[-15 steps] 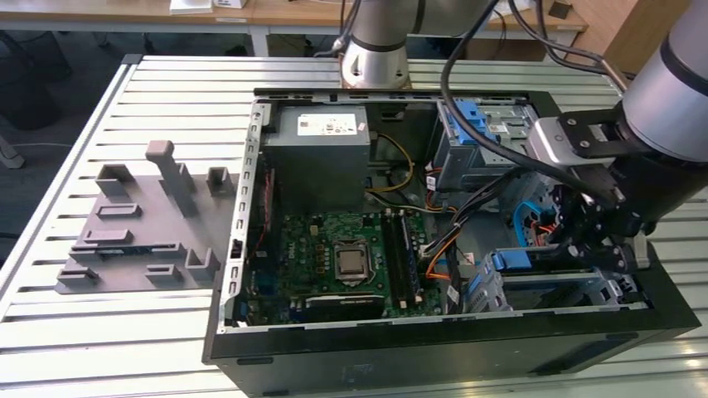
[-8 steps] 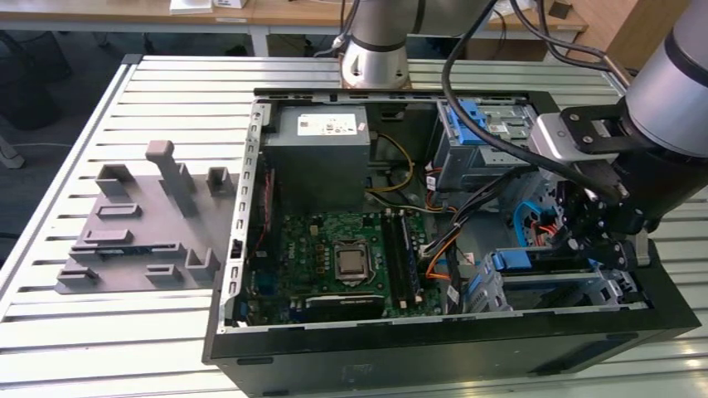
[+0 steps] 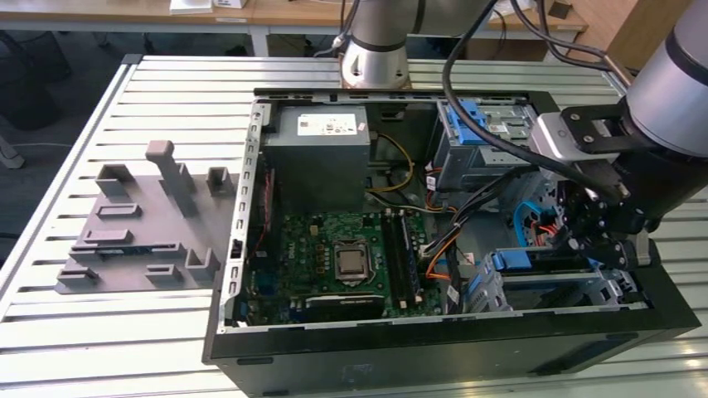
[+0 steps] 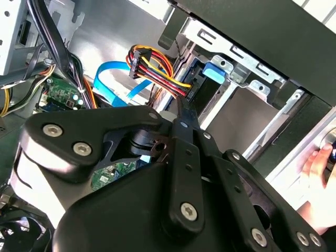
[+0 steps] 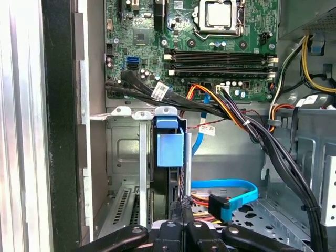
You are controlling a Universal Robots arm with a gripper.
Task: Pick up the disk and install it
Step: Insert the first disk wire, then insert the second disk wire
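- Exterior view showed a grey fixture (image 3: 144,224) on the slatted surface (image 3: 66,332) at its left
- Open computer case (image 3: 443,348) sat mid-frame
- Gripper (image 3: 592,240) hung over the drive cage (image 3: 553,286) at its right; its jaws were shut
- Disk could not be made out

Matt black metal gripper linkage (image 4: 173,210) with shiny screw heads. Glossy green circuit board (image 5: 210,47), upper frame. Dull silver sheet-metal drive cage (image 5: 126,152) with smooth blue plastic latch (image 5: 169,148). Ribbed brushed-aluminium table (image 3: 144,332).
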